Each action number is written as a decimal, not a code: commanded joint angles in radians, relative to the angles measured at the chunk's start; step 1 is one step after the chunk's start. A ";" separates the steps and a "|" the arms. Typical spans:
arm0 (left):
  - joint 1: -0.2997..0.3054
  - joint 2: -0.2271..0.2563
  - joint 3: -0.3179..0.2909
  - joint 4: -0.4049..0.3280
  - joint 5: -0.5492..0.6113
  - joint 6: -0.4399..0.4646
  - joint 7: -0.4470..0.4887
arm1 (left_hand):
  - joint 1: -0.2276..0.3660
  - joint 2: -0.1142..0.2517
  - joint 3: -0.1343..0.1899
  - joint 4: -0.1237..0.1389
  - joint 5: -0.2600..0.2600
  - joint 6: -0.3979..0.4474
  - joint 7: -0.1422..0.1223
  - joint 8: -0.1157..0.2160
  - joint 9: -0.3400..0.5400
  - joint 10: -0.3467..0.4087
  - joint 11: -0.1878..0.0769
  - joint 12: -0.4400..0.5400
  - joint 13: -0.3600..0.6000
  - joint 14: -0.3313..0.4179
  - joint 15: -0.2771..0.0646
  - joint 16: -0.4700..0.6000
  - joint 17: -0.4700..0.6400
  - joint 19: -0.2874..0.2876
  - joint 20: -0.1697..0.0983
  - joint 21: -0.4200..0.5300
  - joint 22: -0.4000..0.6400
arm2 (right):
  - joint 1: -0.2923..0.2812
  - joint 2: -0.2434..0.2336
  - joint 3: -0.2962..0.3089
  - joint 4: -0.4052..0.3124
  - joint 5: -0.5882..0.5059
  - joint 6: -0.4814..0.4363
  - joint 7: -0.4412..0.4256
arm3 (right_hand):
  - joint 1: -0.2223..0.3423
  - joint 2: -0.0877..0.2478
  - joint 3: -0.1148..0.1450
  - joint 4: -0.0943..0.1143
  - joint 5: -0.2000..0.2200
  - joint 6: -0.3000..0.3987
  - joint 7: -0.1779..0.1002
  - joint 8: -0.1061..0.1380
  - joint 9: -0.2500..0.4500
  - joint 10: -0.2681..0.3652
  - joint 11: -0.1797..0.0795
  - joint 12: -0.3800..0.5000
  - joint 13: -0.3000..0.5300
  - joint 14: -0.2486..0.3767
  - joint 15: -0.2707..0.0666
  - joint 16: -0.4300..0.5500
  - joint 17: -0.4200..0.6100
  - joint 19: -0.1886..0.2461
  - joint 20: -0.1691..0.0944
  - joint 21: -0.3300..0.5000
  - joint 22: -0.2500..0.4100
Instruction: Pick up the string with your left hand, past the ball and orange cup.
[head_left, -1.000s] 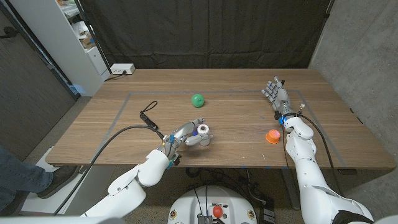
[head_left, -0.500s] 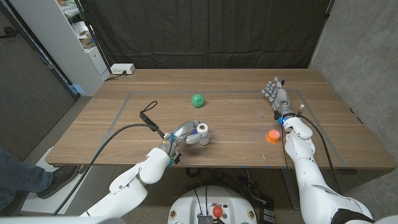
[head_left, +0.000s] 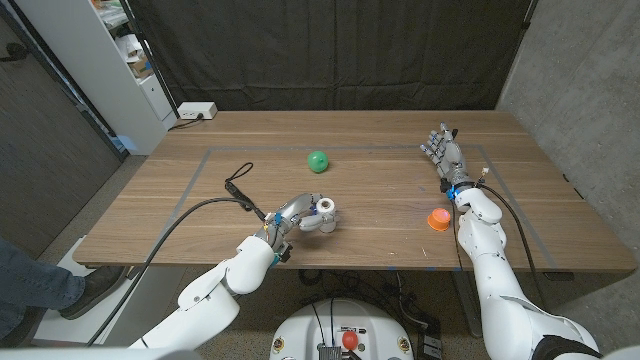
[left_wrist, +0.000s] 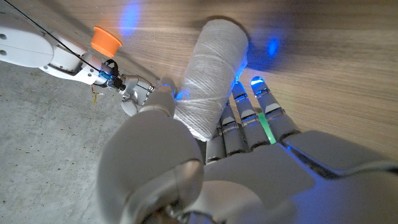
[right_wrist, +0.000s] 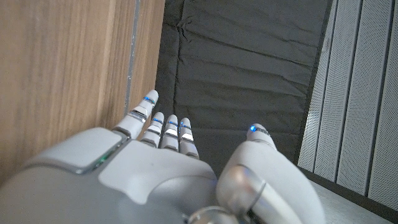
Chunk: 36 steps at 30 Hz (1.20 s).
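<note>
The table (head_left: 380, 200) is brown wood with a fine straight grain and a matt finish. The spool of string (left_wrist: 208, 74) is wound in white thread, ribbed and dull. The left hand (head_left: 296, 216) has smooth, glossy grey shells, plastic by the look of it. At upper centre the green ball (head_left: 318, 160) looks smooth. The orange cup (head_left: 438, 218) seems plain plastic. The backdrop (right_wrist: 249, 68) is creased black cloth.

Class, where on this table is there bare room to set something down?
Bare wood lies between the green ball and the right hand, and left of the black cable. It is crowded around the left hand gripping the string spool.
</note>
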 joint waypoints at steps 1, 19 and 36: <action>0.003 -0.010 -0.001 -0.003 0.007 0.007 0.015 | 0.062 0.022 0.016 -0.007 0.004 0.021 -0.004 0.007 0.005 0.019 -0.004 0.011 0.007 0.017 -0.002 0.011 0.004 0.030 -0.002 0.019 0.004 | -0.010 -0.001 0.000 -0.016 -0.002 -0.008 -0.002 | 0.006 0.000 -0.003 -0.001 0.006 0.007 -0.005 -0.002 0.006 0.008 0.005 0.001 0.006 0.005 0.007 -0.001 0.000 0.005 0.001 -0.003 0.001; 0.017 -0.020 -0.018 0.004 -0.018 -0.025 0.040 | 0.235 0.086 0.036 -0.011 0.013 0.057 0.001 0.022 0.027 0.068 -0.016 0.028 0.033 0.086 -0.016 0.058 0.025 0.142 -0.017 0.086 0.008 | -0.039 0.005 -0.003 -0.081 -0.004 -0.032 -0.007 | 0.006 0.001 -0.005 -0.002 0.007 0.008 -0.003 -0.001 0.006 0.007 0.003 0.001 0.006 0.006 0.007 0.000 0.000 0.006 0.001 -0.003 0.001; 0.018 -0.018 -0.030 0.001 -0.037 -0.026 0.029 | 0.312 0.110 0.025 0.002 0.015 0.081 0.002 0.034 0.043 0.086 -0.009 0.037 0.053 0.118 -0.026 0.101 0.056 0.203 -0.042 0.138 0.015 | -0.060 0.010 -0.005 -0.132 -0.003 -0.044 -0.008 | 0.007 0.002 -0.007 -0.003 0.008 0.009 -0.001 -0.001 0.006 0.011 0.003 0.002 0.006 0.007 0.006 0.000 0.000 0.008 0.001 -0.004 0.001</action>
